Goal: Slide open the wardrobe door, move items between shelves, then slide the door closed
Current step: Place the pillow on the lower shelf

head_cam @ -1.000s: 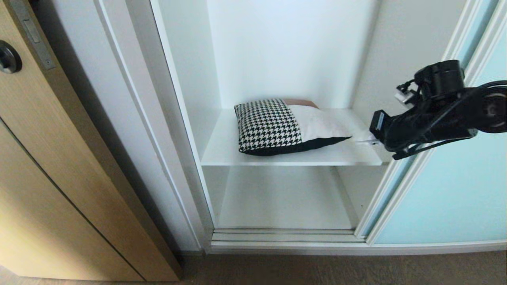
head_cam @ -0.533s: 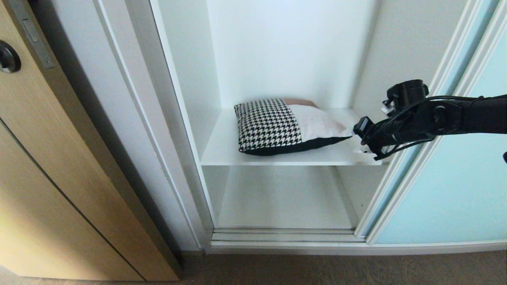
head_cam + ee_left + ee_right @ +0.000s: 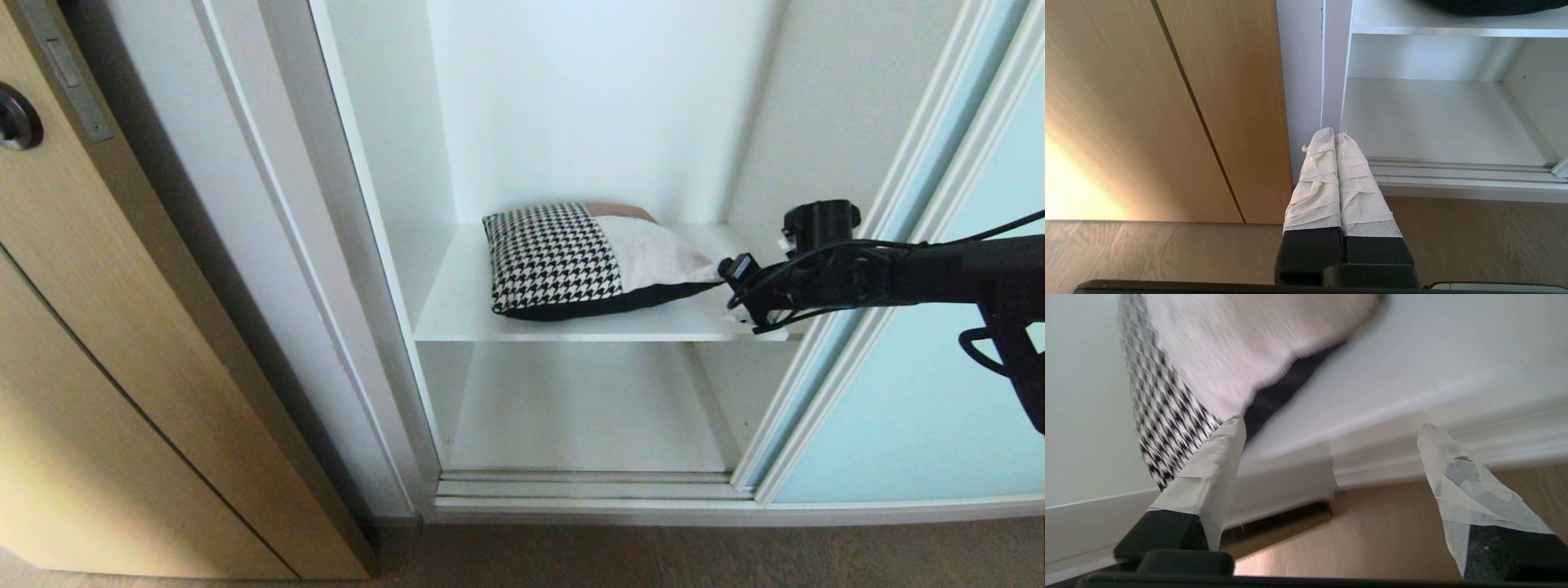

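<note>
Cushion (image 3: 588, 257) on shelf (image 3: 457, 302); wrist cam shows right gripper (image 3: 1331, 457) wide open, empty.

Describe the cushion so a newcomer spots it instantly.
In the open white wardrobe, look at the upper shelf, left of the aqua sliding door. The cushion lies flat there, alone: houndstooth, cream and rust-brown patches over a black back.

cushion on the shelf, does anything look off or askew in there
Only slightly. The cushion lies flat on the upper shelf but turned at an angle to its front edge, its right corner pointing toward the right gripper, whose jaws stand open beside it. No damage or spill shows.
</note>
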Controlling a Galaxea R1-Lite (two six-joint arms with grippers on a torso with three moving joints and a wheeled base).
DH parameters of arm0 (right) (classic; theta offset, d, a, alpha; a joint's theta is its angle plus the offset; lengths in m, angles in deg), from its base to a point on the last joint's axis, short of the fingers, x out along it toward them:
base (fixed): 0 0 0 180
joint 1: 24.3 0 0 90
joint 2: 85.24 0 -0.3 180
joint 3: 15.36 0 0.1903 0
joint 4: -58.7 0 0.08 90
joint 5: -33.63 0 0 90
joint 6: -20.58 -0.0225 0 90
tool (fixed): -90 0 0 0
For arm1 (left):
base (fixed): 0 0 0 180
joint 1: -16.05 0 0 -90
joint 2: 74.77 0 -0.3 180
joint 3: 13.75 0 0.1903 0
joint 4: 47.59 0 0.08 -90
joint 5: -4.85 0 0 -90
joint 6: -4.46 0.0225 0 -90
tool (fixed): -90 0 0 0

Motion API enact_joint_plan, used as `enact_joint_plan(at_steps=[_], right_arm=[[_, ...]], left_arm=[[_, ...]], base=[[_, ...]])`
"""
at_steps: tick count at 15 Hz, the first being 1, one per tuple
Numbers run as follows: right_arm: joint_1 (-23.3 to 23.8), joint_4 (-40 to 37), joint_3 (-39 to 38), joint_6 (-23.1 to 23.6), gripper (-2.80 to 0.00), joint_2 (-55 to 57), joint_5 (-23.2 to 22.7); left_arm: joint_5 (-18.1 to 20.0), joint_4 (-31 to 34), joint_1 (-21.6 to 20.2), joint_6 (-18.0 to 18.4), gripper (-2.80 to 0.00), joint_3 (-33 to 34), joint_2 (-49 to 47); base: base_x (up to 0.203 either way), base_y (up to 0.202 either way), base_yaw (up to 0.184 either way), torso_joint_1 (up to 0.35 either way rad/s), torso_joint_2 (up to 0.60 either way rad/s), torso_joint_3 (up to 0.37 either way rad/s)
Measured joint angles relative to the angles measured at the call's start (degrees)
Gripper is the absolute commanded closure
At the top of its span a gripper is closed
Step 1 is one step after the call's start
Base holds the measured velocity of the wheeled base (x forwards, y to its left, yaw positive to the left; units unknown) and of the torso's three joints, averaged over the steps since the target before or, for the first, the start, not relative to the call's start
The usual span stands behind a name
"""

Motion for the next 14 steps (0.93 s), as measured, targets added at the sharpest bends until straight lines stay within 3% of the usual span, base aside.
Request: enact_joint_plan(at_steps=[8,14], right_arm=[[-0.1,22.2,-2.7,0.4,-2.8,4.8,-0.7],[-1.1,25.9,-0.5,0.9,-2.8,7.6,-0.9]], left_arm=[[0.0,0.0,0.0,0.0,0.0,0.0,0.0],[0.0,0.0,0.0,0.0,0.0,0.0,0.0]], base=[[0.0,0.0,0.0,0.0,0.0,0.0],[0.0,0.0,0.0,0.0,0.0,0.0]])
